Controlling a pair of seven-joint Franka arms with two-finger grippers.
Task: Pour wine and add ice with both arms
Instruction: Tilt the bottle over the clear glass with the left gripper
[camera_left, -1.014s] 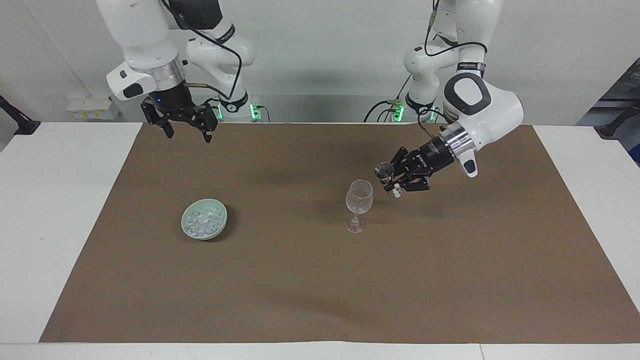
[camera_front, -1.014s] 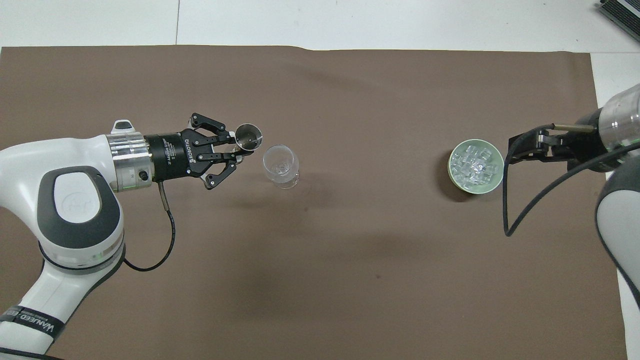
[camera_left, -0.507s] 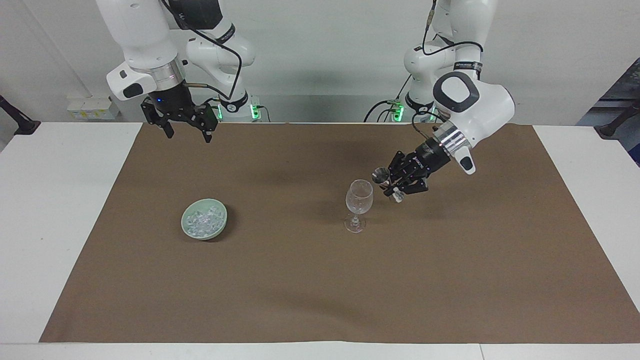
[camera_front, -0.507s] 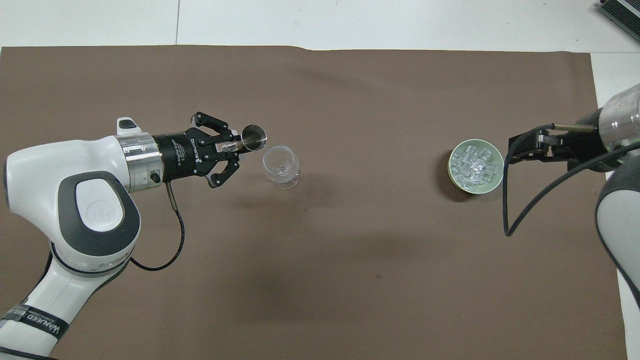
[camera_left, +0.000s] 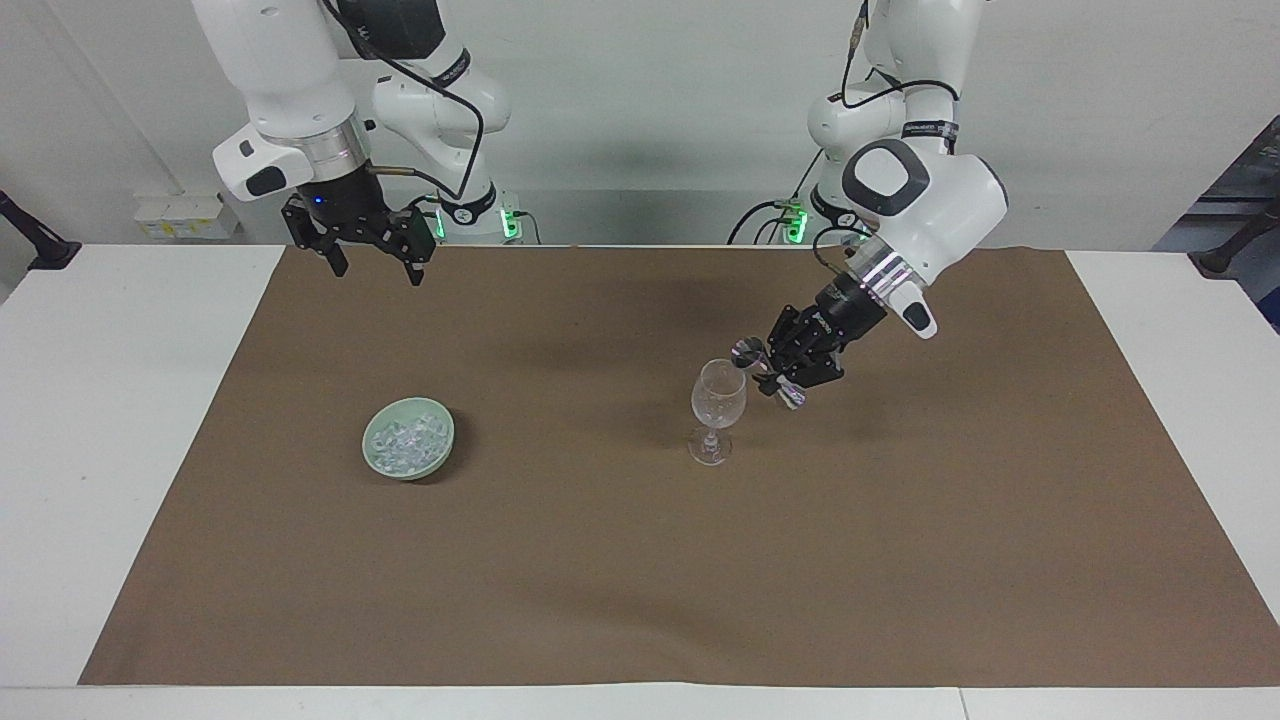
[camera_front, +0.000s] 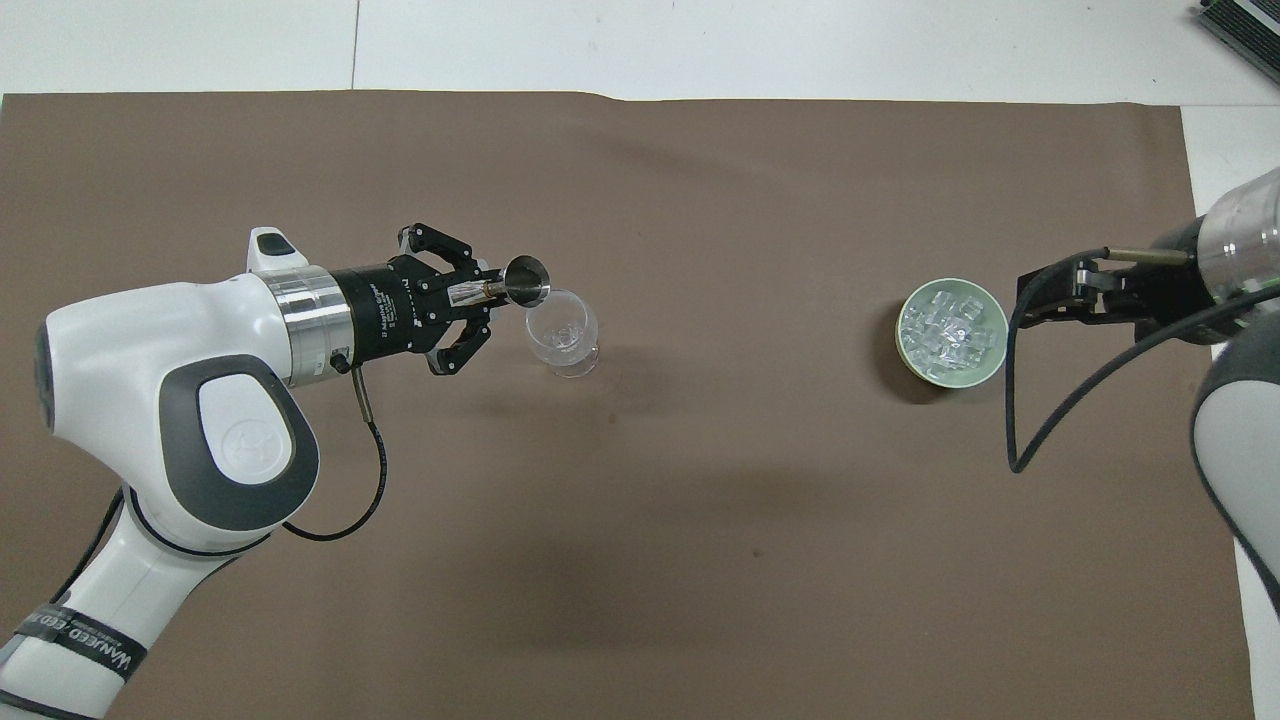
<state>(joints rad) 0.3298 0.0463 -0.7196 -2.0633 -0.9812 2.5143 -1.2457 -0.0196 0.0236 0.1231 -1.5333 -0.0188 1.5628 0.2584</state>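
Observation:
A clear stemmed wine glass (camera_left: 718, 395) (camera_front: 562, 328) stands upright mid-mat. My left gripper (camera_left: 772, 371) (camera_front: 490, 291) is shut on a small metal measuring cup (camera_left: 747, 350) (camera_front: 527, 281). The cup is tilted with its mouth at the glass's rim. The wine is hidden: I cannot tell whether any liquid is in the cup or the glass. The ice (camera_left: 405, 440) (camera_front: 950, 330) lies heaped in a pale green bowl (camera_left: 440, 455) (camera_front: 985, 372) toward the right arm's end. My right gripper (camera_left: 375, 268) (camera_front: 1045, 295) hangs open and empty over the mat, above the strip between the bowl and the robots.
A brown mat (camera_left: 640, 560) (camera_front: 640, 550) covers most of the white table (camera_left: 120, 420). Bare white table borders the mat at both ends.
The left arm has carried the metal cup closer to the glass's rim and tipped it further over. The right arm has not moved.

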